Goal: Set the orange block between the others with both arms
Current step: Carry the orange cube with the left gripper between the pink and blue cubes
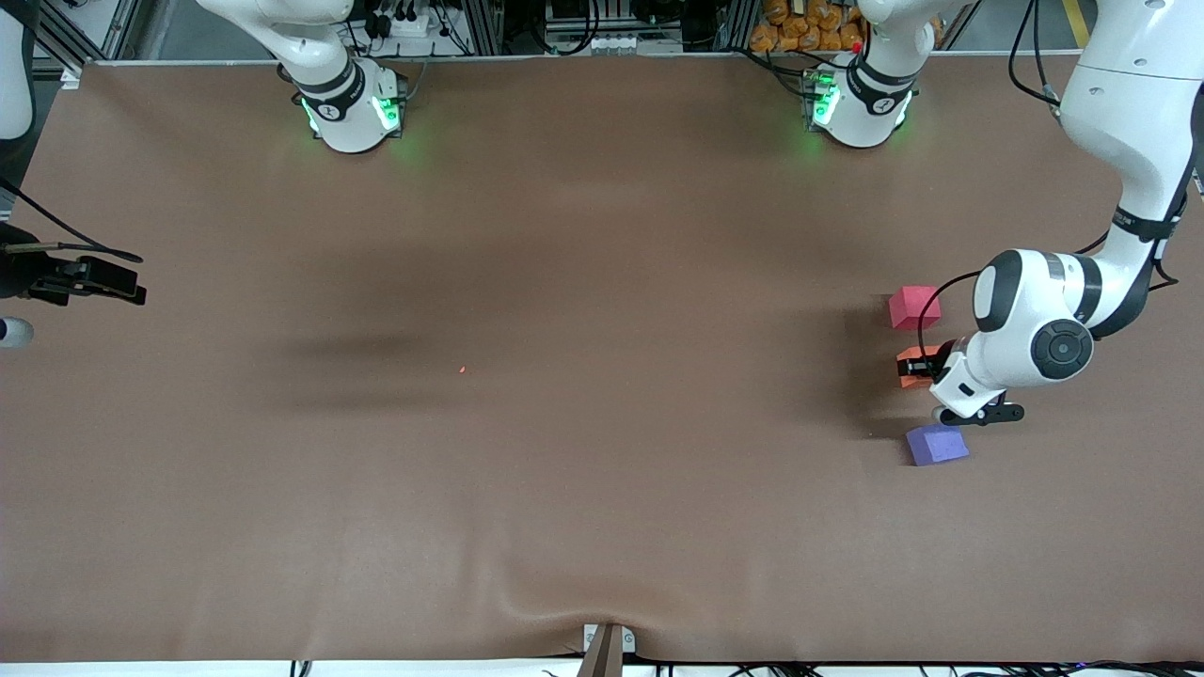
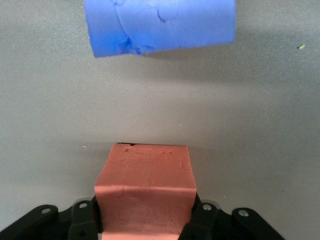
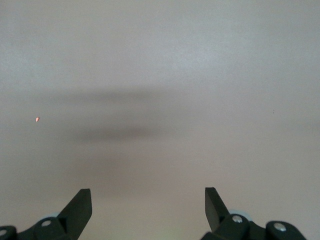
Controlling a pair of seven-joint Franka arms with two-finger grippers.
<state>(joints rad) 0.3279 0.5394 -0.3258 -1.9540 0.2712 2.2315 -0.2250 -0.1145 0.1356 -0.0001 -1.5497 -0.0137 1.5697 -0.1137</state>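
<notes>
Left gripper [image 1: 926,365]: you had it clamped on the orange block [image 1: 914,366], fingers [image 2: 200,220] pressed against two opposite faces, low over the tabletop [image 1: 564,423] at the left arm's end.

Orange block position: it sat in the gap between the pinkish-red cube [image 1: 913,307] and the purple-blue cube [image 1: 936,445], apart from both; whether it rested on the surface or hung just above it, you could not tell.

Why held this way: judging by the line of three, you kept the grip so the block could be set squarely in the middle before release, with the purple-blue cube straight ahead in the left wrist view as a guide.

Right gripper [image 3: 148,205]: you left it spread wide and empty over bare tabletop at the right arm's end; that arm waited.

Materials: all three cubes looked like soft foam; the orange one [image 2: 144,192] had a slightly pitted, matte face, and the purple-blue one [image 2: 160,25] showed dents and creases along one edge.

Shapes: blocky, roughly equal in size, with slightly rounded corners.

Surface: the table was covered by a smooth brown sheet that puckered at the edge nearest the front camera.

Handling judgement: foam that soft would likely squash under a firm pinch and spring back on release, so you risked a small shift.
</notes>
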